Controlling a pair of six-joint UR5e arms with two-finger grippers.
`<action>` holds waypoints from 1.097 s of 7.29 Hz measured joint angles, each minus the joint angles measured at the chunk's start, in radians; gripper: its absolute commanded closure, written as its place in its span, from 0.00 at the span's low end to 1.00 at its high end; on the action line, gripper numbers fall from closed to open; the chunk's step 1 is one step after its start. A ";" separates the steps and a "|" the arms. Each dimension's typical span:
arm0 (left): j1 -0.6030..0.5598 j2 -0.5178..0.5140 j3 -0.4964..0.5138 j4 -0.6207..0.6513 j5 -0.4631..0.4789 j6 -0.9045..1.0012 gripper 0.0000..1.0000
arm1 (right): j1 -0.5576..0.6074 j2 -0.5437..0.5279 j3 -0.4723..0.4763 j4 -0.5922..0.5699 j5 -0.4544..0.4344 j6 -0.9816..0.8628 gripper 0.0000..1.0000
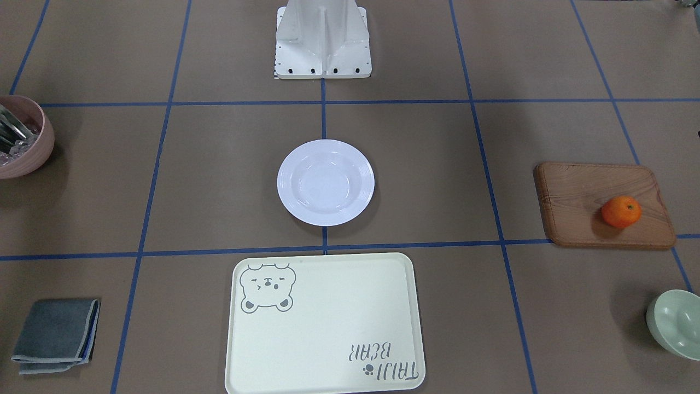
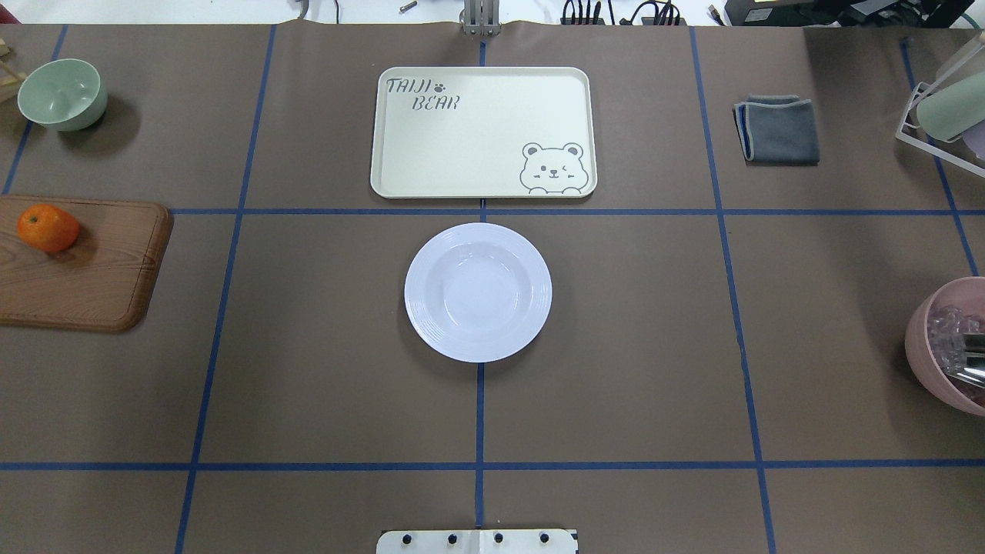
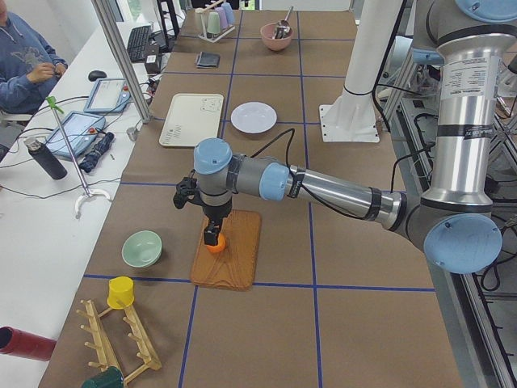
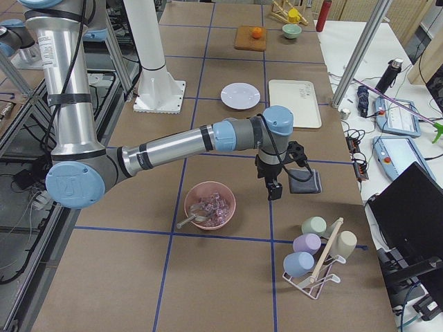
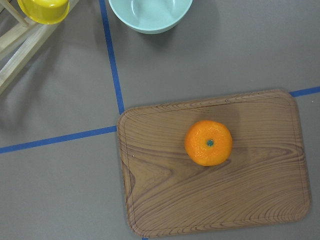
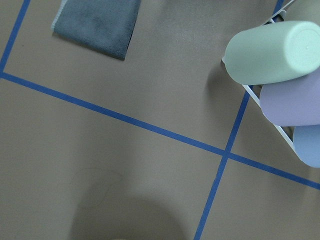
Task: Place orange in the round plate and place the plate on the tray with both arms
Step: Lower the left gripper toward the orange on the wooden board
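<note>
The left gripper (image 3: 212, 232) hangs straight above the orange (image 5: 208, 143), which sits near the middle of the wooden board (image 5: 165, 200) at the bench's left end. Whether its jaws are released or clenched cannot be told. The right gripper (image 4: 274, 191), likewise unreadable, is well apart by the grey cloth (image 4: 305, 181). The round plate (image 2: 478, 292) lies empty mid-bench, near the tray (image 2: 477, 131).

Wooden board (image 2: 85, 285), green bowl (image 2: 61, 94), pink bowl (image 2: 926, 338) and folded grey cloth (image 2: 779, 129).

The tray (image 2: 483, 132) reads "TAIJI BEAR".
</note>
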 measured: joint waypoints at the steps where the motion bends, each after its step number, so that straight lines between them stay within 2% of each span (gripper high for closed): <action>1: 0.001 0.001 0.003 -0.002 0.002 -0.001 0.02 | 0.000 -0.001 -0.003 0.000 0.032 0.021 0.00; 4: 0.021 -0.001 0.033 -0.020 0.003 -0.002 0.02 | 0.001 -0.004 0.000 0.004 0.066 0.062 0.00; 8: 0.154 -0.049 0.147 -0.209 0.006 -0.180 0.02 | -0.005 -0.004 0.001 0.010 0.072 0.102 0.00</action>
